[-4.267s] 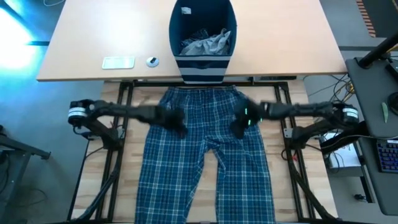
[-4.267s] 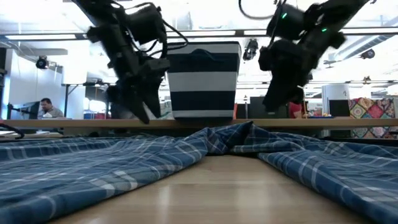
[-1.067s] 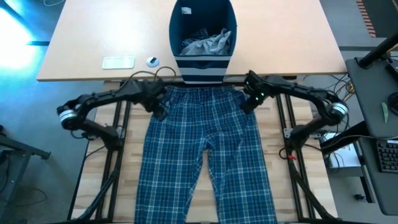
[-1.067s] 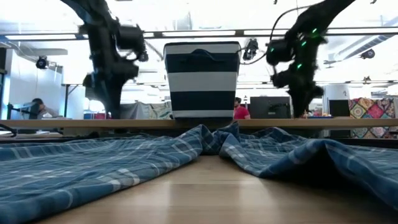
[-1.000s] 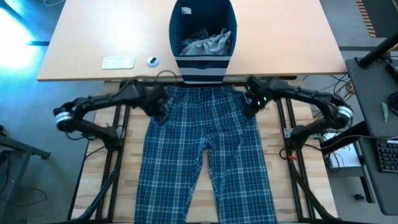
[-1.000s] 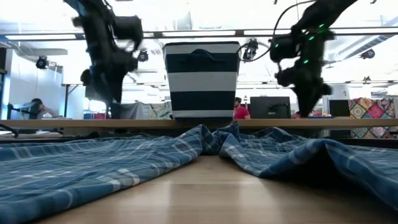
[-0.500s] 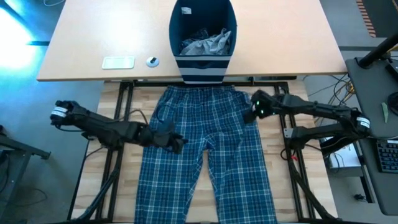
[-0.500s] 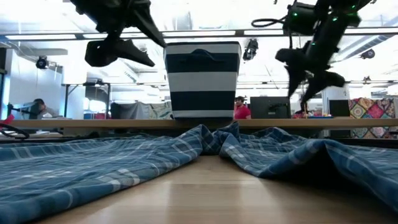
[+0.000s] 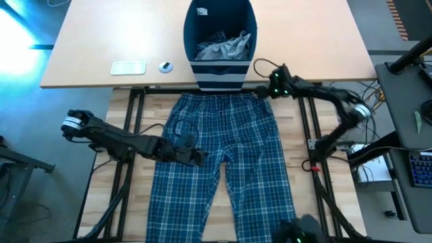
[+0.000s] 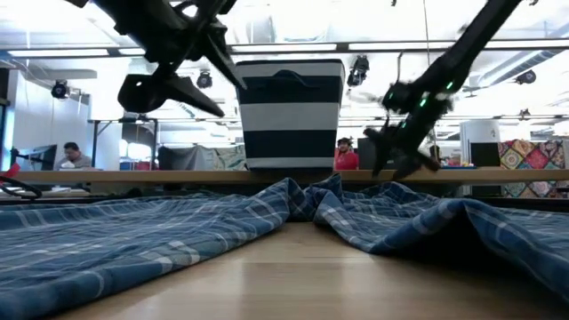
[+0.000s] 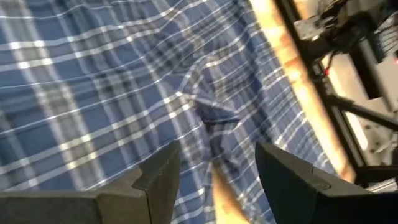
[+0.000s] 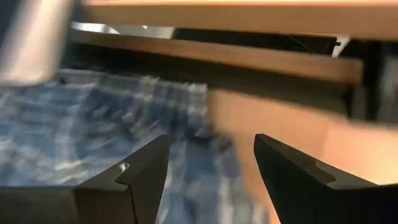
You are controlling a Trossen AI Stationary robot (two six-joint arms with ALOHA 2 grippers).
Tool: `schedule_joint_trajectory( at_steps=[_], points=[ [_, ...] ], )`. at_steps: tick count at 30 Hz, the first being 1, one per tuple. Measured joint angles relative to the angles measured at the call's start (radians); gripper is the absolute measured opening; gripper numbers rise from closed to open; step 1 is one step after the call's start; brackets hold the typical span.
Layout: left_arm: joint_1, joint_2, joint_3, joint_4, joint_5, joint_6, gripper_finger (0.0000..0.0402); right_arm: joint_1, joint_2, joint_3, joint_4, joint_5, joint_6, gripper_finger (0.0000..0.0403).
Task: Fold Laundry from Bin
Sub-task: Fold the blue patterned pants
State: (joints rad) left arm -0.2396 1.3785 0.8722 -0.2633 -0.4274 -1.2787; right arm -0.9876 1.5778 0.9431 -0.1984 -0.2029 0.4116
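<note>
Your left gripper point(image 9: 194, 156) hovers mid-frame over the plaid trousers point(image 9: 219, 169), fingers spread and empty, just above the crotch seam. The trousers lie flat, long axis running top to bottom of the high view — waistband toward the bin point(image 9: 221, 44), legs toward the lower edge. At upper right, the right gripper point(image 9: 262, 92) sits by the waistband's right corner, fingers apart, apparently holding nothing — the view is blurred there. It is the nearer one to the waistband. The wooden table point(image 9: 300, 155) shows bare either side; grey laundry point(image 9: 226, 46) waits in the bin.
</note>
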Motion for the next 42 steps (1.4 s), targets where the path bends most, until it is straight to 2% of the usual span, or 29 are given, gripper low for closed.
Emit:
schedule_joint_trajectory(
  at_steps=[6,13,16,19,22,23,26,31,33,37,42],
  points=[
    [0.045,-0.019,0.000,-0.117,-0.001,-0.095,0.0190,-0.010,0.225,0.135,0.003,-0.100,-0.146,0.0232],
    [0.138,-0.019,0.000,-0.148,0.000,-0.105,0.0190,-0.007,0.300,0.194,-0.010,-0.109,-0.143,0.0206],
    [0.189,-0.019,0.000,-0.146,0.000,-0.096,0.0190,-0.005,0.295,0.186,0.008,-0.093,-0.140,0.0164],
    [0.247,-0.022,0.000,-0.135,0.010,-0.040,0.0190,0.008,0.291,0.169,0.038,-0.084,-0.140,0.0097],
    [0.311,-0.022,0.000,-0.112,0.071,0.039,0.0190,0.040,0.285,0.143,0.077,-0.101,-0.144,0.0027],
    [0.332,-0.022,0.000,-0.100,0.098,0.063,0.0190,0.055,0.285,0.138,0.082,-0.115,-0.144,0.0020],
    [0.391,-0.022,0.000,-0.048,0.190,0.124,0.0190,0.092,0.260,0.136,0.060,-0.100,-0.162,0.0014],
    [0.478,-0.022,0.000,-0.011,0.291,0.176,0.0190,0.147,0.122,0.139,-0.026,0.116,-0.258,0.0011],
    [0.506,-0.022,-0.003,0.021,0.336,0.217,0.0190,0.166,0.062,0.131,-0.029,0.165,-0.299,0.0011],
    [0.578,-0.022,-0.004,0.109,0.444,0.324,0.0190,0.191,-0.015,0.122,-0.038,0.201,-0.349,0.0011],
    [0.722,-0.014,-0.005,0.295,0.595,0.469,0.0190,0.249,-0.095,0.094,-0.027,0.207,-0.441,0.0010]
  ],
)
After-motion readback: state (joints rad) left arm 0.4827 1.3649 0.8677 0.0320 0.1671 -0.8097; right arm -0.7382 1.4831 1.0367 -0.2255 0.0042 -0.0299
